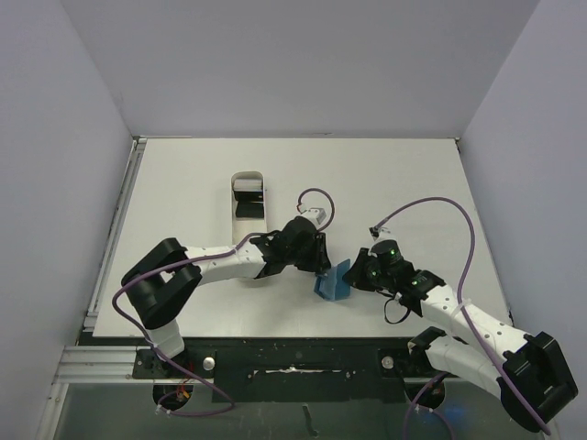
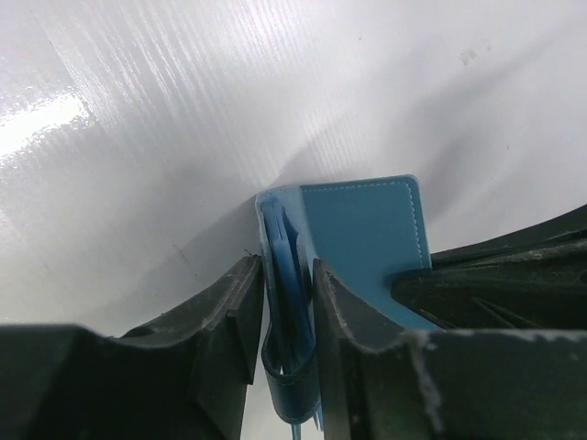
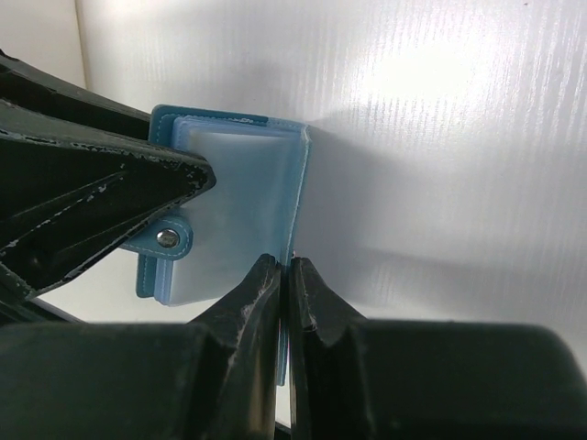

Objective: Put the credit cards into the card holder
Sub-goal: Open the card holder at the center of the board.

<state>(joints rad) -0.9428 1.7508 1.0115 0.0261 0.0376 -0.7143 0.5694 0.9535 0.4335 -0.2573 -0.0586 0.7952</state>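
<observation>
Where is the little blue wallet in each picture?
Top external: the teal-blue bifold wallet is low in the middle, between the two arms.
Left wrist: bottom centre, one panel pinched by the left end effector.
Right wrist: left of centre, its edge pinched by the right end effector.
Shared landmark: the white table lies under it in all three views.

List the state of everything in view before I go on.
card holder: open in a V, standing on edge between the two arms, no card visible in it
left hand: shut on one panel of the card holder
right hand: shut on the edge of the other panel
credit cards: lying in the white tray, untouched
white tray: flat on the table, apart from both arms
</observation>
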